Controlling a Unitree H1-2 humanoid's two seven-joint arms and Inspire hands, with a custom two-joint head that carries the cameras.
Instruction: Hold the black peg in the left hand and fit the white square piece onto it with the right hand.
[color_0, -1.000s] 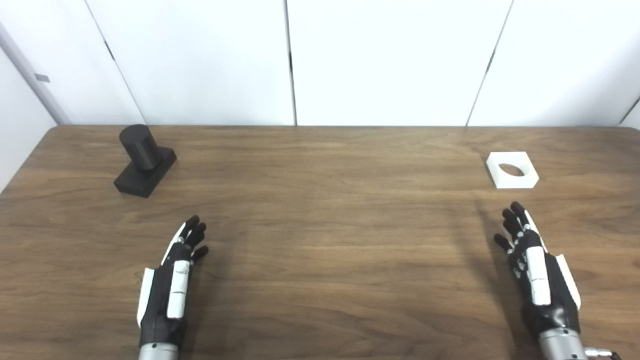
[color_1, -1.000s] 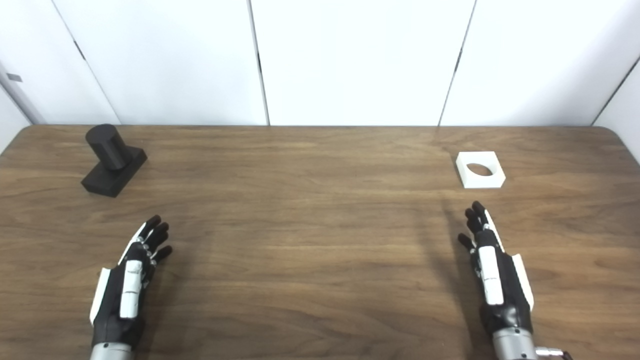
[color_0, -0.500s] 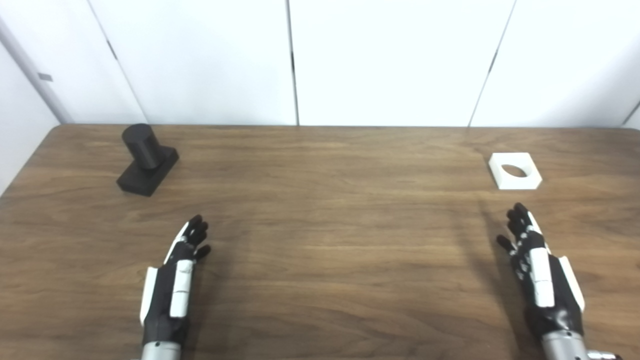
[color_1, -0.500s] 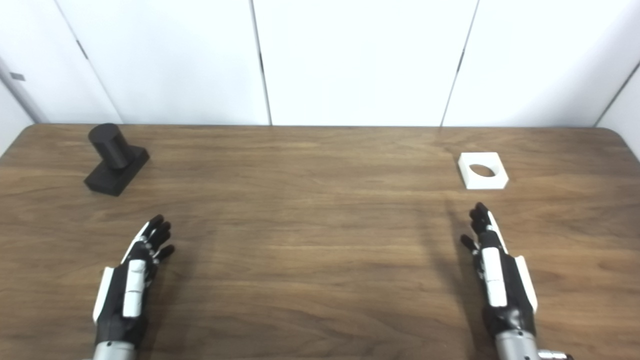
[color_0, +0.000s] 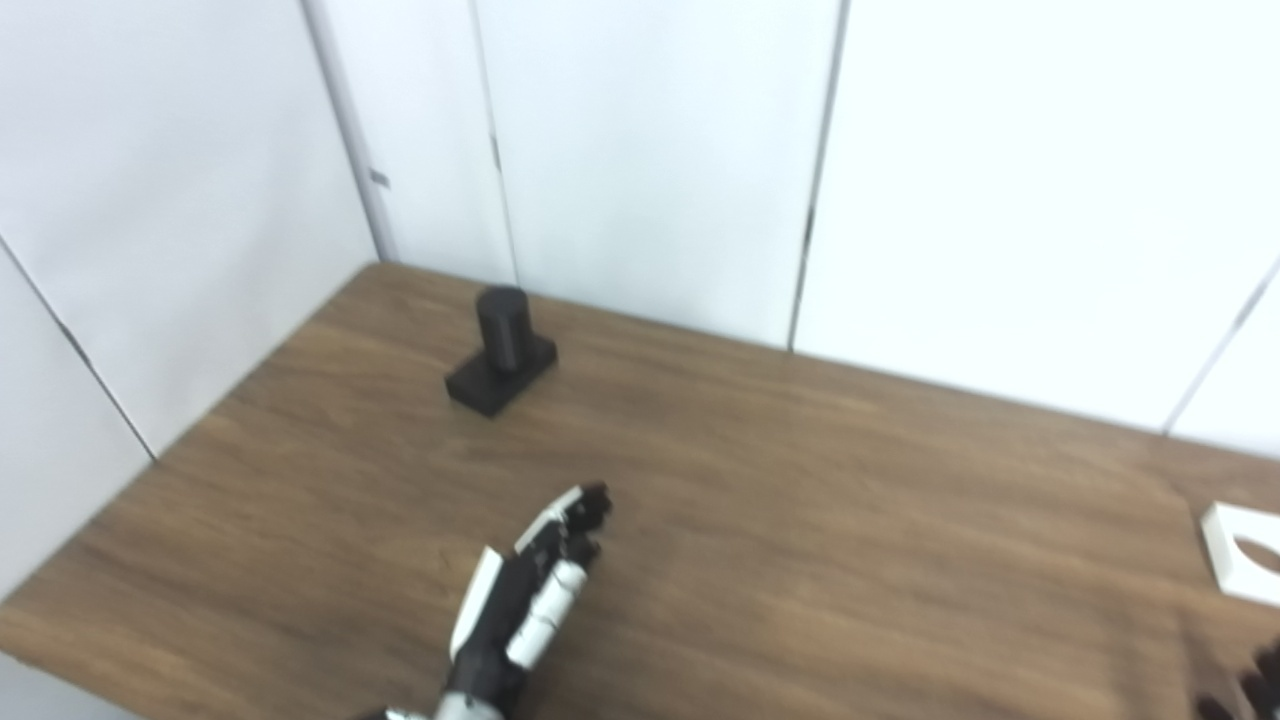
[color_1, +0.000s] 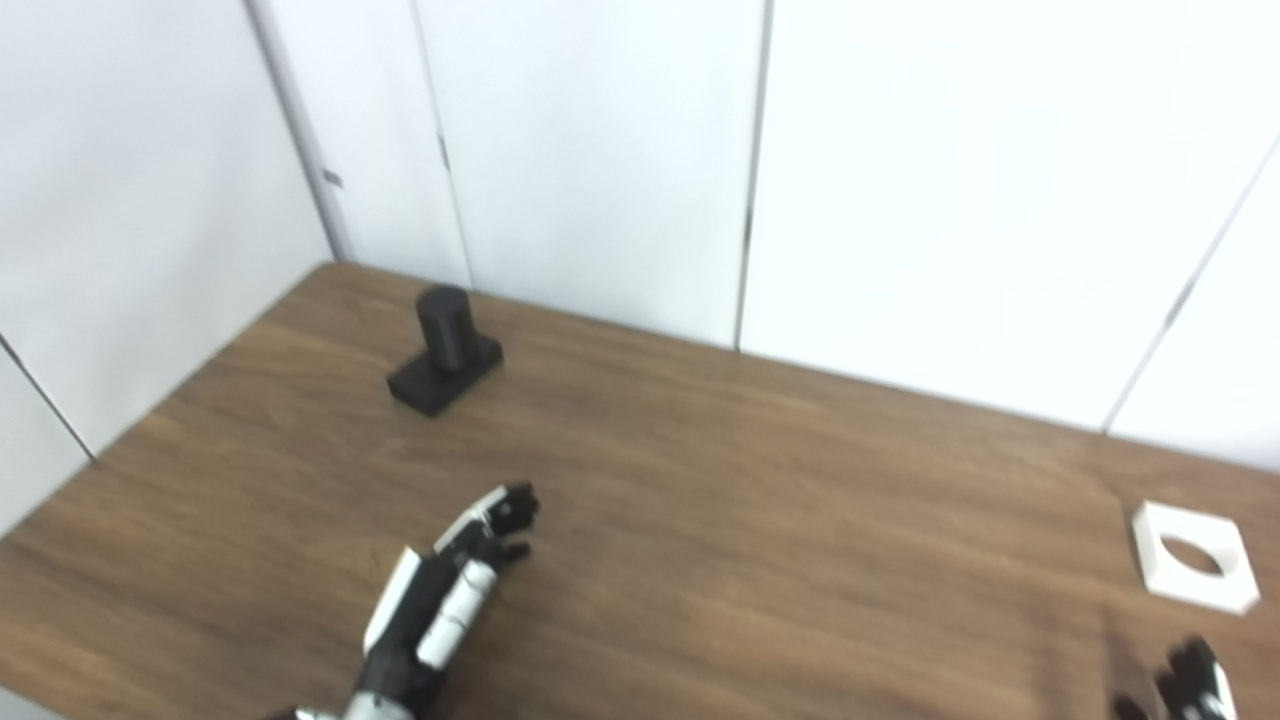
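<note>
Both idle: left hand (color_1: 440, 600) open & empty, black peg (color_1: 445, 350) untouched; right hand (color_1: 1190, 685) state unclear, cropped.

At the lower centre-left of the frame the left hand (color_1: 440, 600) is showing a black body with white plates lying along its back and outer edge; its fingers (color_1: 505, 515) are ending in black tips; a silver-grey cuff is peeking in at the bottom edge; at the lower right corner the right hand (color_1: 1190, 685) is showing only black fingertips and a sliver of white plate, blurred.
</note>
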